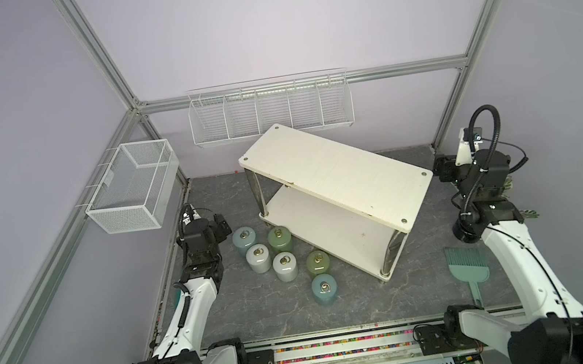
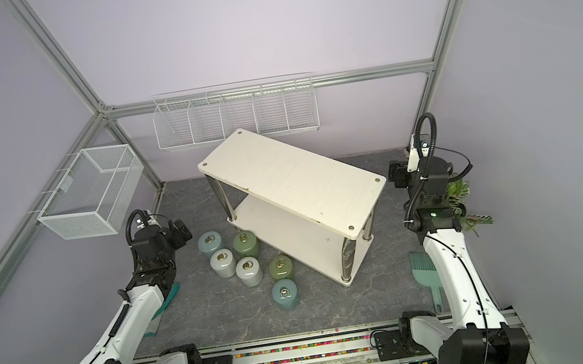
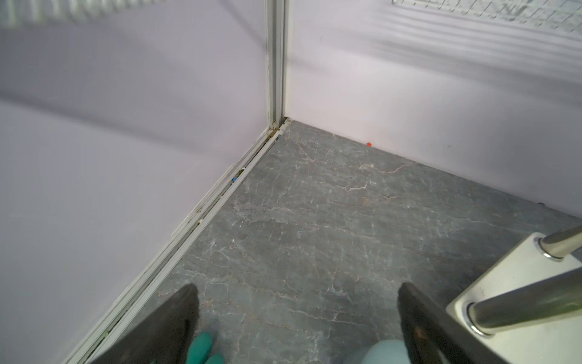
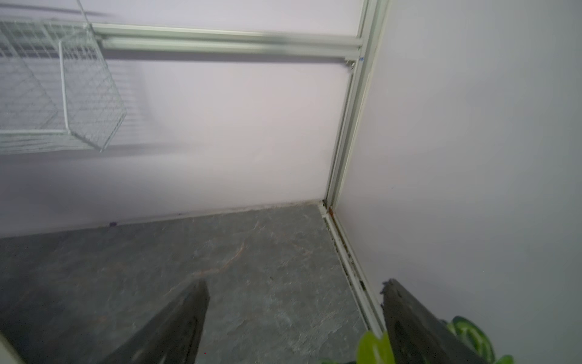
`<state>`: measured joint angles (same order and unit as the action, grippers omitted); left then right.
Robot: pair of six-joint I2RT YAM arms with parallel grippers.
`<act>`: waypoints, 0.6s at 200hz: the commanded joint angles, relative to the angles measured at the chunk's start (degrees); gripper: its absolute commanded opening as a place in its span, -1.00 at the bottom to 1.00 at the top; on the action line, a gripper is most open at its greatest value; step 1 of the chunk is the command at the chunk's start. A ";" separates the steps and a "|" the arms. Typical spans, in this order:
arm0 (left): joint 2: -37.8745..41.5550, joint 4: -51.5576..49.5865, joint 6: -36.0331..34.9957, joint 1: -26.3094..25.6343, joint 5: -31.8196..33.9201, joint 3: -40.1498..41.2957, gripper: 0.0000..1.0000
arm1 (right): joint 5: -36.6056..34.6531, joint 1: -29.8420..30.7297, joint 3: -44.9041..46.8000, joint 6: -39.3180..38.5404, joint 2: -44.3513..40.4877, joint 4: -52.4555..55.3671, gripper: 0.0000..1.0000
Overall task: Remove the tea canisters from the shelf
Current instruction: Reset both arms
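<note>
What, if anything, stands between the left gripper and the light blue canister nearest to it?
Nothing visible does. The open left gripper is right beside the glossy light blue lidded canister, with only bare grey marbled tabletop between them. The cream two-tier shelf stands off to the canister's far side.

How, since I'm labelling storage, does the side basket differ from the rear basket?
The side basket is a deep box; the rear basket is long and shallow, split into five compartments. The side basket is fine mesh; the rear basket is coarser wire grid. Both are white and empty.
</note>
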<state>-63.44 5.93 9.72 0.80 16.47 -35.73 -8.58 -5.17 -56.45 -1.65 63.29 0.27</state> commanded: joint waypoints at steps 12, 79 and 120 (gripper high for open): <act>1.98 6.23 -2.51 1.37 0.23 4.23 0.99 | 5.95 -0.02 5.00 3.38 0.18 -0.86 0.78; 3.43 8.66 -1.71 2.15 -0.83 8.49 0.99 | 5.88 0.12 20.46 2.31 -1.08 -7.51 0.78; 2.71 10.50 -0.75 2.79 -2.06 10.17 0.99 | 3.29 0.08 27.73 2.81 3.36 -20.87 0.78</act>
<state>-60.69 13.58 8.54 2.90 15.68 -26.63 -3.36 -5.10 -31.57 0.49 63.88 -8.84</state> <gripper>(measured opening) 0.996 0.889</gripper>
